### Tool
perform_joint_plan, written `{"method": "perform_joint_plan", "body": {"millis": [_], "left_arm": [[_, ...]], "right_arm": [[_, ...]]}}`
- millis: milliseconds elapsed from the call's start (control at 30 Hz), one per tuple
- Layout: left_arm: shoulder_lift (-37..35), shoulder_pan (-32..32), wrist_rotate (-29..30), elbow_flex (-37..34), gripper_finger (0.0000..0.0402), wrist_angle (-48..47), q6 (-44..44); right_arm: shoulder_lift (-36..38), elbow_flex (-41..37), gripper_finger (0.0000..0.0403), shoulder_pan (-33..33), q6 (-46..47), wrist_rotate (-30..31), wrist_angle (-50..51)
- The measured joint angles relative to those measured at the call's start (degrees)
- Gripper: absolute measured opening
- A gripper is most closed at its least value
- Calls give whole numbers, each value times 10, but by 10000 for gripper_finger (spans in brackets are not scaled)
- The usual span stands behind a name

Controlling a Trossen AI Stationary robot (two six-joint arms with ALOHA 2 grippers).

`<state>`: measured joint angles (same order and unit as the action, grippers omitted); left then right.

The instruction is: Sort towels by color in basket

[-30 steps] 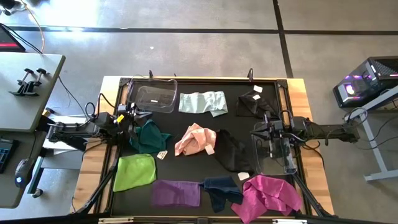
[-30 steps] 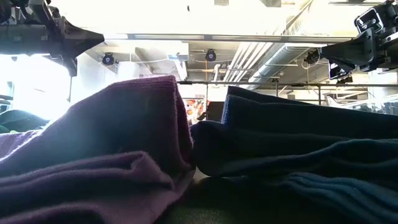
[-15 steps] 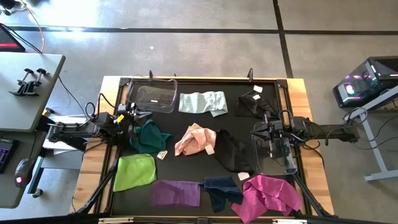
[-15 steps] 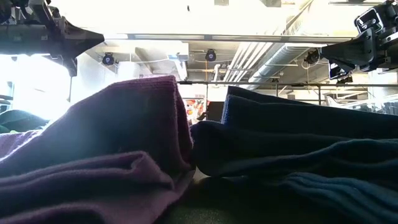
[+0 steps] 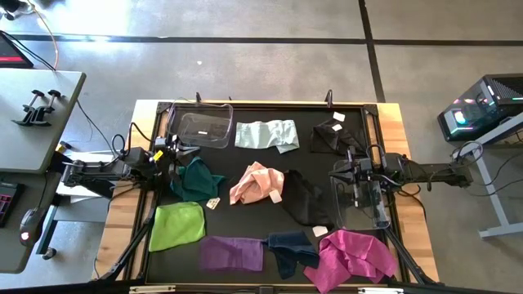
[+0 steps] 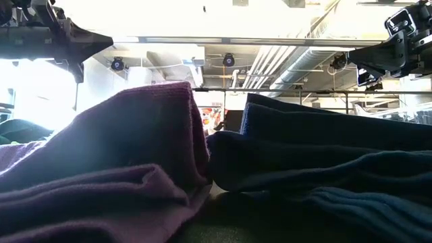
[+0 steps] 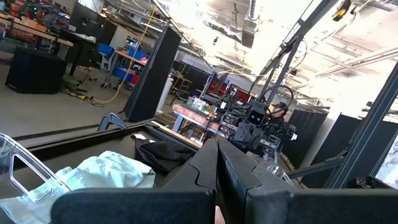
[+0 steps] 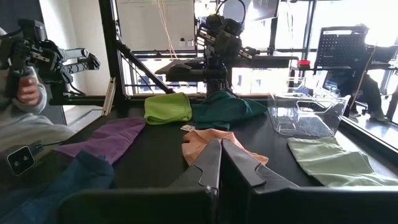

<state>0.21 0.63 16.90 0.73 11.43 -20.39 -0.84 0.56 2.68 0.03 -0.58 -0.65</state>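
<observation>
i am waiting at the start of the sort: none of the towels is in a basket yet. my left gripper (image 5: 169, 151) is hovering at nine o'clock of the table (image 5: 392, 114), fingers pressed together and holding nothing, and my right gripper (image 5: 337, 173) is hovering at three o'clock, likewise closed and empty.

the cloths are lying spread over the black mat: mint towel (image 5: 266, 134) at twelve o'clock, black towel (image 5: 330, 136) at one, dark teal towel (image 5: 194, 178) just beside my left gripper, peach-pink towel (image 5: 257, 183) in the middle, a second black towel (image 5: 306, 199) to its right, lime green towel (image 5: 177, 224) at eight, purple towel (image 5: 231, 252) and navy towel (image 5: 289, 248) at six, magenta towel (image 5: 351, 256) at five. one clear basket (image 5: 203, 126) is sitting at eleven o'clock, the other clear basket (image 5: 365, 202) under my right arm.

i am judging the next move to be opening my left fingers and dropping onto the dark teal towel, pinching a raised fold so the cloth is lifting whole.
</observation>
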Motion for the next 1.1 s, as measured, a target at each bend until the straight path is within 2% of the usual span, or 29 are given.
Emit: {"method": "perform_joint_plan", "body": {"millis": [667, 733, 800, 867, 967, 1100], "left_arm": [[0, 0, 0, 0, 1, 0, 0], [0, 0, 0, 0, 1, 0, 0], [0, 0, 0, 0, 1, 0, 0], [0, 0, 0, 0, 1, 0, 0], [0, 0, 0, 0, 1, 0, 0], [0, 0, 0, 0, 1, 4, 0]], "right_arm": [[0, 0, 1, 0, 0, 0, 0], [0, 0, 1, 0, 2, 17, -8], [0, 0, 1, 0, 36, 23, -37], [0, 0, 1, 0, 120, 23, -72], [-3, 0, 1, 0, 192, 48, -142], [-25, 0, 1, 1, 200, 26, -256]]}}
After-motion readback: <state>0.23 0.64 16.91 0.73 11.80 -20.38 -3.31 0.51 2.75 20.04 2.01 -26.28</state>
